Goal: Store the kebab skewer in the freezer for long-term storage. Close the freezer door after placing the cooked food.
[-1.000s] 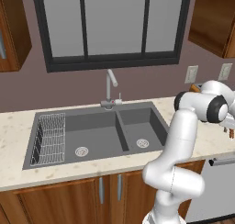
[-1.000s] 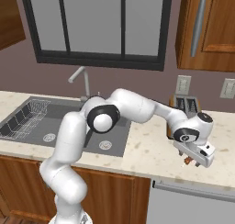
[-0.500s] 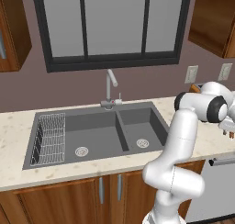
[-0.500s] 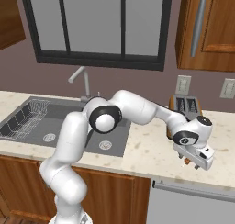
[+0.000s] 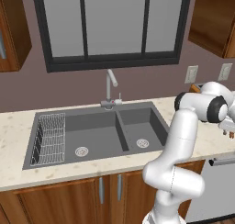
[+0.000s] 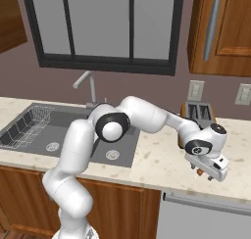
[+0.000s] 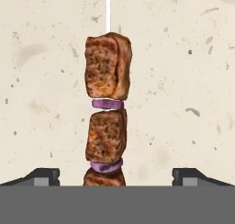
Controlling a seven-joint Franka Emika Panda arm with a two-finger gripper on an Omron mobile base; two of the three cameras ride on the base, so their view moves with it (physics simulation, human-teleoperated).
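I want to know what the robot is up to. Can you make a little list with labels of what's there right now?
place: kitchen counter beside the sink
food: kebab skewer, lying flat on the counter
pincer: pincer open, hovering over the skewer, one tip on each side of it
holding anything: no, not gripped yet
nearby: toaster at the wall behind the arm

Kebab skewer (image 7: 106,113) lies on speckled beige surface (image 7: 183,81), pointing 12 o'clock, centered between wide-open gripper (image 7: 114,176) fingertips (image 7: 43,176).
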